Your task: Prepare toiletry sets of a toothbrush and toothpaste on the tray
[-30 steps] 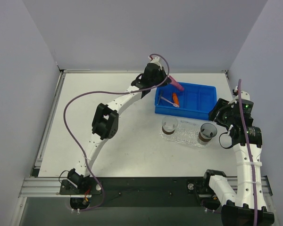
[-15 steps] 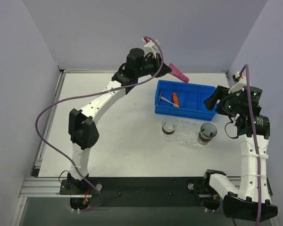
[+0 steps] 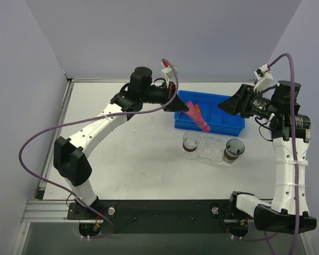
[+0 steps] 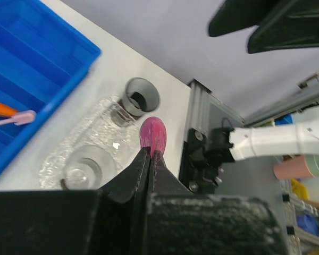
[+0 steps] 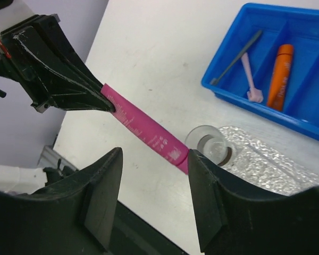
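Toothpaste, the pink tube [image 3: 198,119], hangs over the blue bin's [image 3: 218,126] near-left corner, slanting down-right toward the tray [image 3: 210,154]. We see the left fingers [image 3: 183,108] pinched shut on its upper end, arm stretched across the table [image 3: 138,154]; the right fingers [image 3: 223,105], raised, gape empty, pointing left at it.

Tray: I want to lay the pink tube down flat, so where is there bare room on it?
Bare strip on the tray between the two cups; open table left of it too. Crowded over the blue bin, where left hand, pink tube and right hand gather.
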Tool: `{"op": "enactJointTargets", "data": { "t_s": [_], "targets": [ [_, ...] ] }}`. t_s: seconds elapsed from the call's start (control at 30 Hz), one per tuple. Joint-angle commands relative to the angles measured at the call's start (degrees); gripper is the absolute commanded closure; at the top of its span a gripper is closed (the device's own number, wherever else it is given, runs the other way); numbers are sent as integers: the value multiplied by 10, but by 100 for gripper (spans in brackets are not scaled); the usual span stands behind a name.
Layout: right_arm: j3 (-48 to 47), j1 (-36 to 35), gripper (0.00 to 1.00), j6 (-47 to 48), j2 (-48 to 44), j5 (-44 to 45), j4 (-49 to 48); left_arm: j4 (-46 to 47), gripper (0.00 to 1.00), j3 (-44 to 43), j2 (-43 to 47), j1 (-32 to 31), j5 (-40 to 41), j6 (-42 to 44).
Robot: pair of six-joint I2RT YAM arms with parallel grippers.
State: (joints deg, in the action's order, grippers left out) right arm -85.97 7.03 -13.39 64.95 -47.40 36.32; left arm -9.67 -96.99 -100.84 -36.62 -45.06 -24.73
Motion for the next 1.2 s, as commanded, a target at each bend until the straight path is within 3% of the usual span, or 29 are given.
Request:
{"op": "enactJointTargets", "data": {
  "t_s": [0.0, 0.37, 0.8, 0.93, 1.17],
  "targets": [
    [17, -26, 54, -23, 5, -88, 6, -10, 100, 17, 54, -24, -82, 20],
    [34, -112, 66, -42, 33, -167, 6, -13, 100, 3, 28, -74, -137, -4],
    [71, -119, 78, -34, 25, -211, 10, 17, 100, 0, 13, -77, -147, -31],
    [74, -120, 87, -34, 25, -213, 10, 20, 100, -7, 7, -76, -147, -37],
    [82, -120, 86, -34, 22, -218, 12, 28, 100, -7, 5, -76, -144, -41]
  ]
}}
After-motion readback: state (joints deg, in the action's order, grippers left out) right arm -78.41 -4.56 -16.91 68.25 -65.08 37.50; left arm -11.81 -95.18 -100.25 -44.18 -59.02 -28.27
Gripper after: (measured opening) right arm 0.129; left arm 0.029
